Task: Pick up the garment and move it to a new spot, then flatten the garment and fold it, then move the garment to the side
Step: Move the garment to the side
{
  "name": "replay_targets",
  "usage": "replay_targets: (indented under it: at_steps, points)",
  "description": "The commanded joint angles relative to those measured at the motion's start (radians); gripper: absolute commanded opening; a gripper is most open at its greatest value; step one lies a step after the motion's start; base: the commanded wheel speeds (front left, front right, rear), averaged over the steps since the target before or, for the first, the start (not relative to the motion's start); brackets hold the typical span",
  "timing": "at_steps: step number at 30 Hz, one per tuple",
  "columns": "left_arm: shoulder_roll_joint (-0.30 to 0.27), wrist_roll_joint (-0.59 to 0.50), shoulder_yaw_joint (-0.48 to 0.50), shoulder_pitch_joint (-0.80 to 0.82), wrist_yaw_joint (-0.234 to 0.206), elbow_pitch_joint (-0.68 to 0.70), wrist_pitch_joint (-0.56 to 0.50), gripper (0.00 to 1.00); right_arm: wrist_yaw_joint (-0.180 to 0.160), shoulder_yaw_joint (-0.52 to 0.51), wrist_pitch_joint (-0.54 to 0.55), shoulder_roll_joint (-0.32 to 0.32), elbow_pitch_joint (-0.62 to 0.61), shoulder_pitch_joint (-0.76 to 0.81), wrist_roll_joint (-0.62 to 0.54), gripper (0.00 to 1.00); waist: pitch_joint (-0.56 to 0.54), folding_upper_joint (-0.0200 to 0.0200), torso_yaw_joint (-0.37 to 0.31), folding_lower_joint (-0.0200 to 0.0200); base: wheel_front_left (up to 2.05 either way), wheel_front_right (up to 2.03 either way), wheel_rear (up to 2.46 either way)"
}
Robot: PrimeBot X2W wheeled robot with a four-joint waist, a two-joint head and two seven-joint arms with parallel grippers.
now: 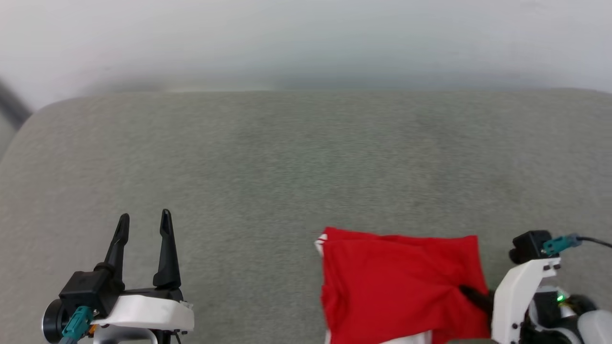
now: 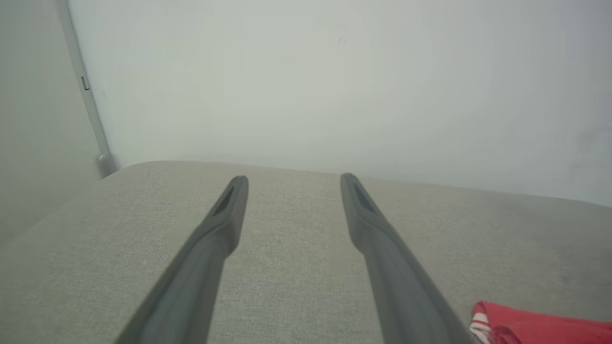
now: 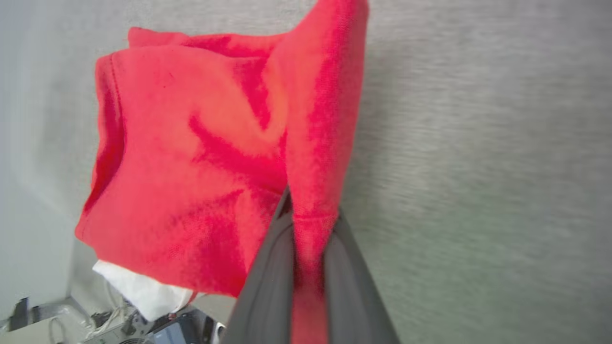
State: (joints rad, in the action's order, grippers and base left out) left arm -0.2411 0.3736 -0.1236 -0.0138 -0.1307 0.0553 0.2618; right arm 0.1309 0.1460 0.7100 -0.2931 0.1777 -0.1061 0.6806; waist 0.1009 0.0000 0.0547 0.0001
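The garment point(image 1: 397, 286): we are logging it as a red folded bundle, lying at the near right of the grey fabric surface point(image 1: 306, 167), with a white part peeking out at its near edge. Right gripper point(image 3: 313, 215): we are seeing its dark fingers pinching a fold of red cloth at the bundle's right edge. Left gripper point(image 1: 143, 222): it is sitting at the near left, fingers spread wide, well apart from the cloth. Pale wall point(image 1: 306, 38): it is rising beyond the far edge.

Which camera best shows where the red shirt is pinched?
Right wrist view: the right gripper clamps a fold of the garment up close. Head view shows most of it; left wrist view, one corner.
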Motion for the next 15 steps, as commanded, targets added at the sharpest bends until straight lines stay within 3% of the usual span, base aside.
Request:
replay_targets:
  at_steps: [1, 8, 15]
  points:
    - [-0.004, -0.002, 0.0, -0.001, 0.002, 0.005, 0.004, 1.0, 0.0, 0.0, -0.006, -0.015, -0.001, -0.018, -0.025, 0.0, -0.01, 0.0, -0.067, -0.0001, 0.0, 0.0, 0.0]
    - [-0.019, -0.016, -0.013, 0.031, 0.006, 0.039, -0.002, 1.0, -0.001, -0.027, -0.042, -0.078, 0.028, -0.112, -0.207, 0.0, 0.058, 0.0, -0.248, -0.0001, 0.0, 0.0, 0.0]
    - [-0.042, -0.046, -0.048, 0.142, 0.03, 0.095, -0.04, 1.0, -0.001, -0.098, -0.197, -0.09, 0.167, -0.299, -0.325, 0.0, 0.207, 0.0, -0.393, -0.0001, 0.0, 0.0, 0.0]
